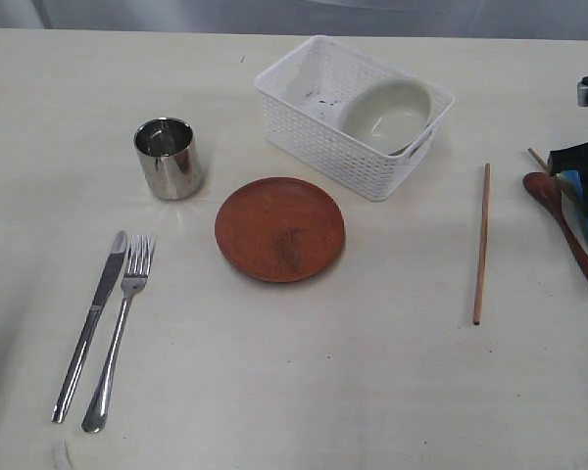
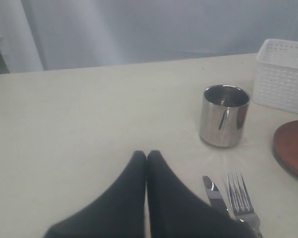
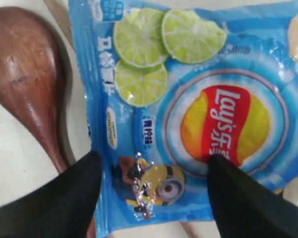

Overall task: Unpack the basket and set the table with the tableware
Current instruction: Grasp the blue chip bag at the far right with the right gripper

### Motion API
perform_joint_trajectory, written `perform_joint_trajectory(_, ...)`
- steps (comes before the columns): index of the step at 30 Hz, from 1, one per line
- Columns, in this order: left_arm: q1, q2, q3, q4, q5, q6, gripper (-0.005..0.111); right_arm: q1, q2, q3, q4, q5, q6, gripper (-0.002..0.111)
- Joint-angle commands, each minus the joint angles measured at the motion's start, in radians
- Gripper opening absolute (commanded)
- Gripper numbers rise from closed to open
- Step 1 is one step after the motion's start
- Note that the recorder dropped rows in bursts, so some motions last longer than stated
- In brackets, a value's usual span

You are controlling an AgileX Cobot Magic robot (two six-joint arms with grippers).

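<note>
On the pale cream tabletop (image 1: 372,392) my right gripper (image 3: 154,161) hangs wide open, empty, over a blue crisp bag (image 3: 198,74) well apart from the white lattice plastic basket (image 1: 314,137). Next, I reckon, close the right gripper on the crisp bag. Left gripper (image 2: 147,156) closed, empty.

Exterior view: from high up, looking down on the whole table (image 1: 392,392), far off. Left wrist view: low over the table, facing across it toward the cup (image 2: 224,115) and basket (image 2: 283,74). Both with cup, knife (image 2: 214,191), fork (image 2: 238,191) and plate (image 2: 294,146) edge. Right wrist view: very close, straight down on the chip bag (image 3: 198,114) and spoon (image 3: 30,74), also at the exterior's right edge.
</note>
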Motion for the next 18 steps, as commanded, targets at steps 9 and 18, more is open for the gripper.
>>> perform_joint_trajectory(9, -0.006, -0.002, 0.002, -0.002, -0.008, -0.003, 0.0, 0.005, 0.009, 0.005, -0.039, 0.021, -0.012, 0.001)
perform_joint_trajectory(18, -0.006, -0.002, 0.002, -0.002, -0.008, -0.003, 0.0, 0.005, -0.019, 0.005, -0.043, 0.019, -0.012, -0.001)
